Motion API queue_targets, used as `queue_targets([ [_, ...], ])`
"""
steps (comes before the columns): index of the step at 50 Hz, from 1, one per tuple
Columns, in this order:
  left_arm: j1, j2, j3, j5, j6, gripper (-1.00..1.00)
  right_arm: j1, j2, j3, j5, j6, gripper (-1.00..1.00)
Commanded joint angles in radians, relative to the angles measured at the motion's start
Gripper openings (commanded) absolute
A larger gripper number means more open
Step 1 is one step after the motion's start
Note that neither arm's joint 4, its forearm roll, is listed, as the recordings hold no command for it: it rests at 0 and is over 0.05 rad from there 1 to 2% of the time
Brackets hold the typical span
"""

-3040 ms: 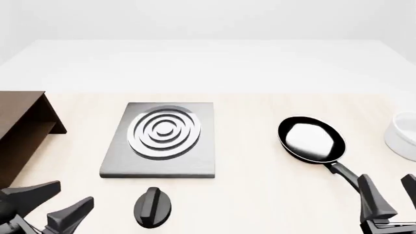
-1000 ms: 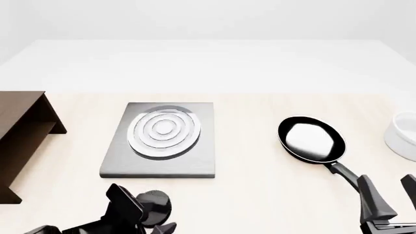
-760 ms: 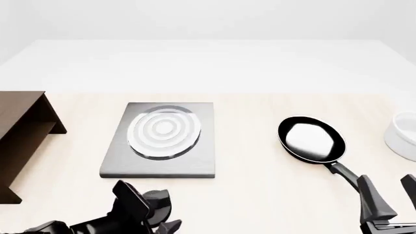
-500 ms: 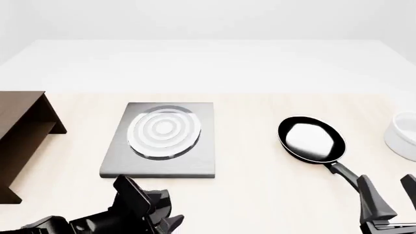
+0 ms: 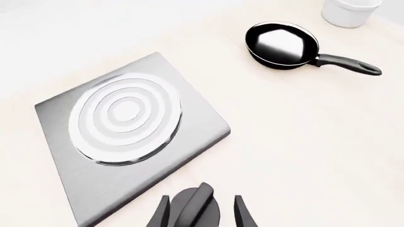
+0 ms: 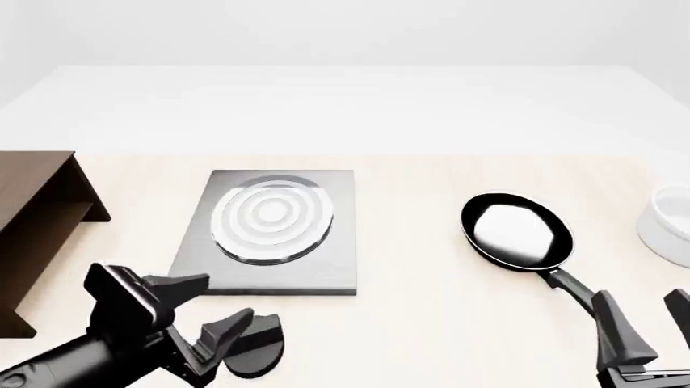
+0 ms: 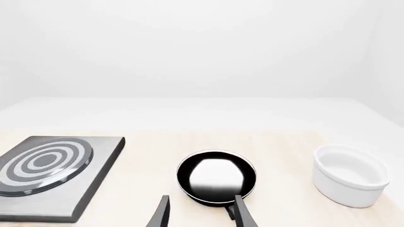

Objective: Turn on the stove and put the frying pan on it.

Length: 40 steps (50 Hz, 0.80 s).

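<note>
Nearest, the left gripper stands spread wide beside the black teardrop knob, and the right gripper gapes short of the glossy black frying pan's long handle. Farther off, the flat grey metal stove sits left of the pan.

A flat grey metal stove plate with concentric silver-white rings, a glossy black round frying pan, a pale beige surface.
</note>
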Motion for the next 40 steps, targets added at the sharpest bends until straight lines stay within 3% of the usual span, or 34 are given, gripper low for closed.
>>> queue_targets([
  [1,0.129,-0.167,0.066,0.023,0.017,1.0,-0.002,-0.002,0.0,0.003,0.002,1.0],
  [6,0.193,-0.21,0.132,-0.027,0.024,1.0,0.001,-0.002,0.0,0.003,-0.003,1.0],
  [11,0.282,-0.347,0.173,0.014,0.066,1.0,0.001,-0.001,0.001,0.003,-0.006,1.0],
  [17,0.383,-0.494,0.222,0.057,0.04,1.0,0.005,-0.002,-0.001,0.004,-0.019,1.0],
  [24,0.514,-0.643,0.256,0.119,0.061,1.0,0.007,-0.002,-0.001,0.004,-0.028,1.0],
  [32,0.579,-0.724,0.277,0.163,0.047,1.0,-0.019,0.021,0.001,-0.006,-0.011,1.0],
  [33,0.603,-0.761,0.278,0.188,0.046,1.0,-0.034,0.092,0.001,-0.047,0.005,1.0],
  [35,0.619,-0.771,0.279,0.199,0.056,1.0,-0.034,0.078,-0.019,-0.02,0.022,1.0],
  [40,0.634,-0.791,0.279,0.218,0.055,1.0,-0.057,0.201,-0.056,-0.076,-0.004,1.0],
])
